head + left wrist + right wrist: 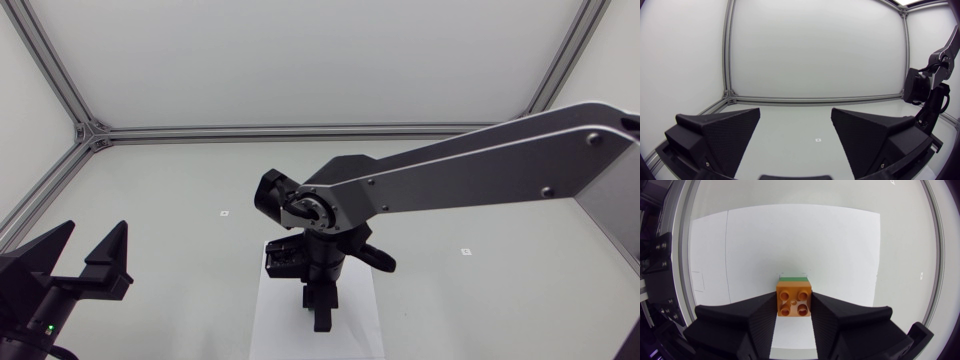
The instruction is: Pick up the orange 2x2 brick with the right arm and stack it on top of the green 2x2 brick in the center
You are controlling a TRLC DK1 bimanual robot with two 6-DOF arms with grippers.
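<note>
Right jaws clamped on the orange brick (794, 298) — just above the green brick (793, 279); left jaws apart, well away from it.

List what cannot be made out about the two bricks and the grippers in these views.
Head view: the right arm and right gripper cover both bricks.
Right wrist view: the orange brick hides the green brick except one strip, so whether they are pressed together is unclear.
Left wrist view: no brick shows beyond the open left gripper; the right arm is cut off by the edge.
</note>
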